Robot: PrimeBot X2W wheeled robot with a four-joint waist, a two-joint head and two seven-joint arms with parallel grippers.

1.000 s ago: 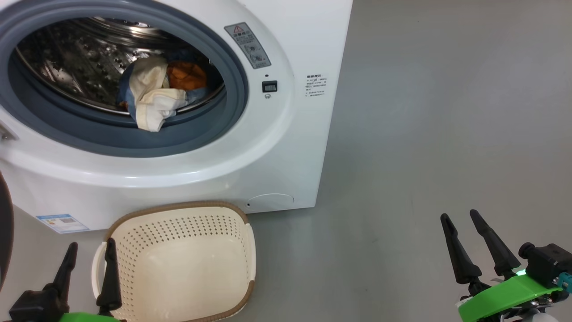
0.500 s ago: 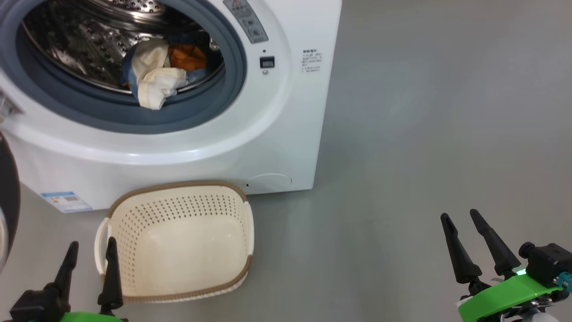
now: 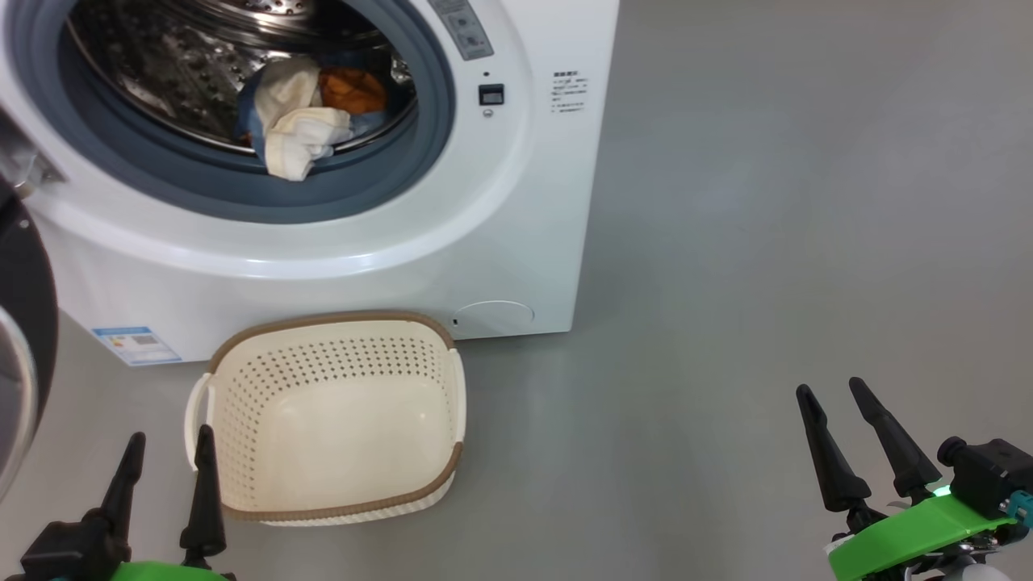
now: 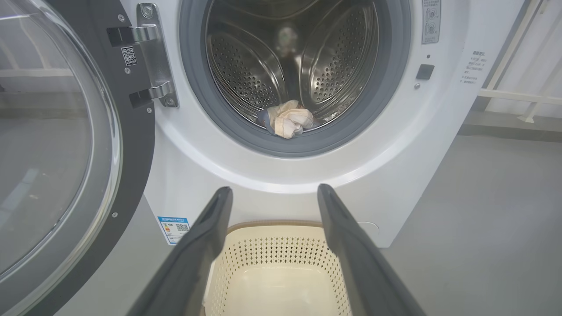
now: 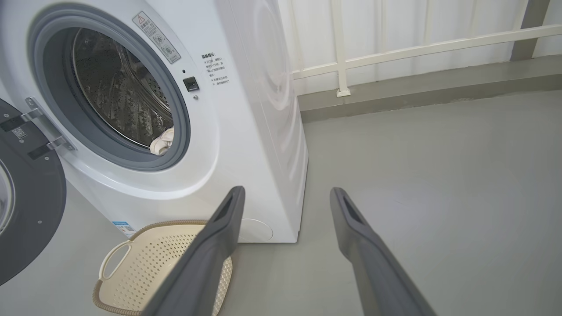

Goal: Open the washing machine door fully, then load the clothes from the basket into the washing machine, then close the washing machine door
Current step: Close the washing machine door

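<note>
The washing machine [image 3: 549, 202] is seen as a white front-loader, with a grey-blue gasket [image 3: 202, 186] set around a perforated steel drum [image 4: 281, 57]. The clothes [image 3: 303, 133] are bunched at the front lip of the drum. A crumpled cream cloth is laid on top, with blue fabric under it and an orange patch [image 3: 351, 89] behind. The basket [image 3: 331, 367] is set on the floor [image 3: 726, 242] just in front of the washing machine, below its opening. It is cream, with perforated walls, a brown rim and white handles, and its smooth bottom is exposed. The washing machine door [image 4: 131, 145] is held wide open at the hinge side of the washing machine.

The left gripper [image 3: 171, 436] is held in front of the washing machine, on the near side of the basket, its fingers spread apart and nothing grasped. The right gripper [image 3: 829, 387] is held well off the washing machine's latch side, over bare floor, likewise spread and unloaded.

In the left wrist view, the door's glossy black rim, its clear glass bowl [image 4: 44, 131] and the steel hinge [image 4: 153, 57] are laid out. In the right wrist view, the washing machine's side panel is shown, with a white railing [image 5: 395, 48] behind it. In the head view, a blue label [image 3: 133, 344] is shown low on the washing machine's front.
</note>
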